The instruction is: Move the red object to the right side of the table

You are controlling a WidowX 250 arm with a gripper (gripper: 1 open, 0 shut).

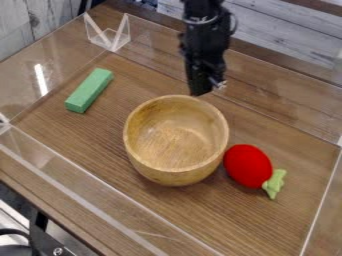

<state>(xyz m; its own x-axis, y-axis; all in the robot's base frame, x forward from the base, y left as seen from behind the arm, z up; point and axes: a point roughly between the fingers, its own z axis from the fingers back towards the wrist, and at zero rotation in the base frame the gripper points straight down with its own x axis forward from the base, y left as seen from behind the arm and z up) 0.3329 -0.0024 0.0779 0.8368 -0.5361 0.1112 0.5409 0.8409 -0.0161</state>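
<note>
Red object (247, 164) lies just beside the empty wooden bowl (177, 137)

The black arm is seen descending from the top edge, wrist held vertical. The gripper (205, 88) is pointed straight down, its fingers (199, 86) lined up one behind the other, with nothing gripped between them.

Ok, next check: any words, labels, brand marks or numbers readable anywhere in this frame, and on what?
None readable.
The red object, the wooden bowl and the green block show plain surfaces with no print.
The hand and the arm above it are dark and blurred; any marking there is too small to tell.
The table shows only wood grain.
</note>
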